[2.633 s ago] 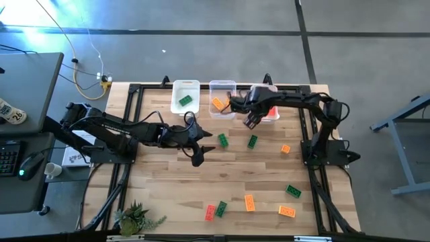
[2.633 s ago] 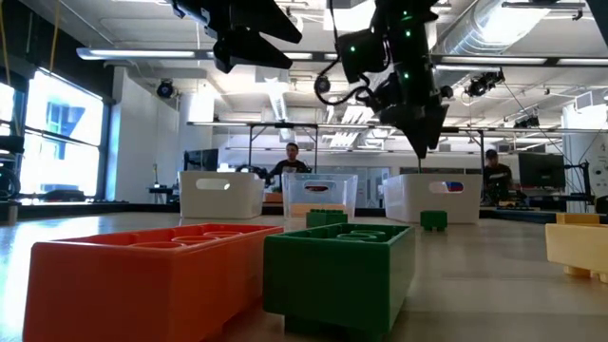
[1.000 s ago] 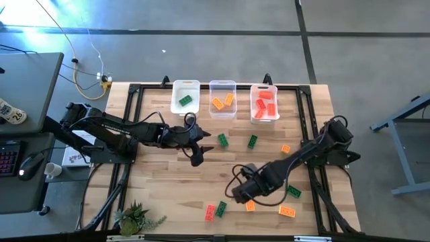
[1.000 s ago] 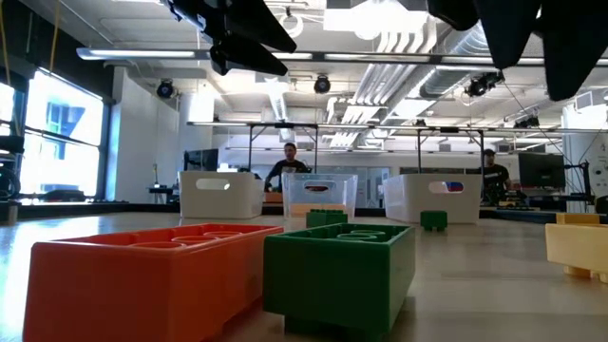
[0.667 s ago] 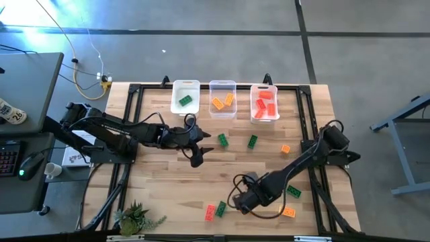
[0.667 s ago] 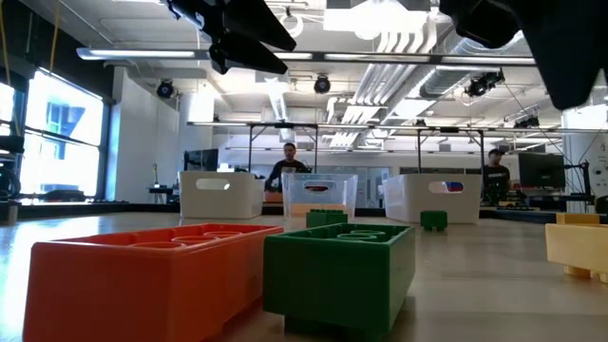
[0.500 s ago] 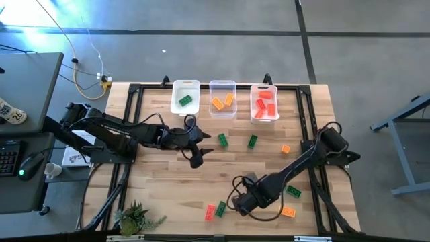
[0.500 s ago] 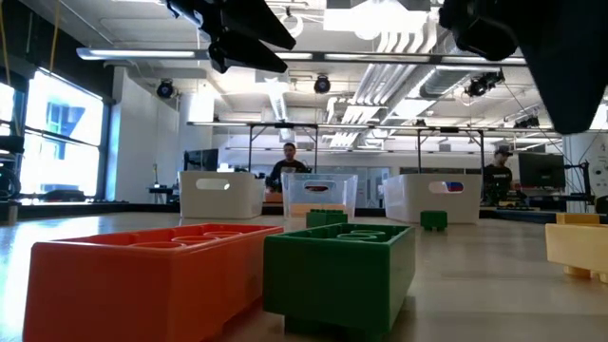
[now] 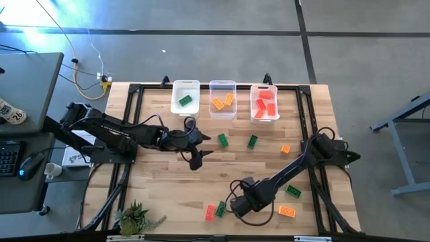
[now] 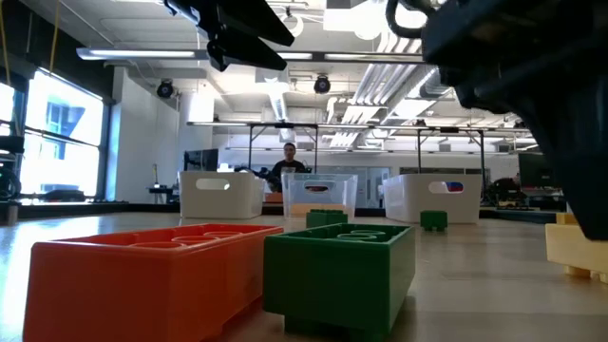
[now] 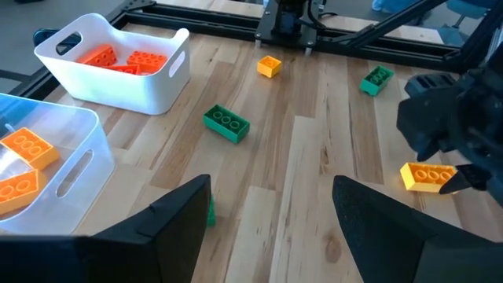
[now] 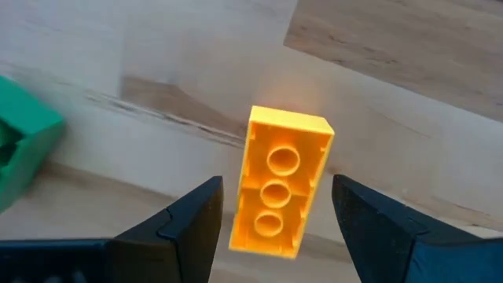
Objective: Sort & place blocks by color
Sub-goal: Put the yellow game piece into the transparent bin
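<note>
- My right gripper (image 9: 243,205) is low over the table's near edge, fingers spread and empty, straddling an orange block (image 12: 281,180) that lies flat on the wood between them, untouched on either side.
- In the right wrist view a green block (image 12: 23,141) sits just beside that orange one; from above I see it as the green block next to a red block (image 9: 210,212) at the near edge.
- My left gripper (image 9: 195,156) hangs mid-table, fingers apart, holding nothing.
- Three bins stand in a row at the far edge: the left bin (image 9: 185,86) holds one green block, the middle bin (image 9: 222,85) orange ones, the right bin (image 9: 264,90) red ones.
- Loose on the table: two green blocks (image 9: 222,140) near the bins, a small orange one (image 9: 285,149) to the right, another green (image 9: 293,191) and another orange (image 9: 287,212) by my right arm.
- A person (image 10: 290,163) shows in the room beyond.
</note>
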{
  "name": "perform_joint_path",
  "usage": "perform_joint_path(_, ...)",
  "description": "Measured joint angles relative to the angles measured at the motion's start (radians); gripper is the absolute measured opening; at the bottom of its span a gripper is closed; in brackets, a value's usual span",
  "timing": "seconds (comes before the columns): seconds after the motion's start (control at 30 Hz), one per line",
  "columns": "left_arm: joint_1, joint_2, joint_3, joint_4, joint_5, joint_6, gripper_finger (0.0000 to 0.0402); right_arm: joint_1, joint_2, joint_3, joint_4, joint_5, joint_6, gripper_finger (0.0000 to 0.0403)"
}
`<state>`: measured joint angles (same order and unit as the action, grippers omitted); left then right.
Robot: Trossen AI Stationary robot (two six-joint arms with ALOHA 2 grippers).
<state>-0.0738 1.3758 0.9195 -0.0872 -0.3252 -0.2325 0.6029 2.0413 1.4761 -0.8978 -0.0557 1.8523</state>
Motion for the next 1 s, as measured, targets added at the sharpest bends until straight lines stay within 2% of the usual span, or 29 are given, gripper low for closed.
perform_joint_path(0.23, 0.0, 0.0, 0.0, -0.003, 0.0, 0.0, 0.0255, 0.0, 0.04, 0.0, 0.002, -0.008, 0.0, 0.0212)
perform_joint_path(0.47, 0.008, 0.0, 0.0, -0.008, 0.0, 0.025, 0.0255, -0.014, 0.046, 0.001, 0.003, -0.024, -0.085, 0.0111)
perform_joint_path(0.77, 0.029, 0.0, 0.0, -0.04, 0.0, 0.027, 0.0255, -0.083, 0.046, 0.006, -0.006, -0.018, -0.324, 0.0111)
perform_joint_path(1.0, 0.055, 0.0, 0.0, -0.096, -0.016, 0.023, 0.0255, -0.18, 0.047, 0.075, -0.098, 0.063, -0.559, 0.0111)
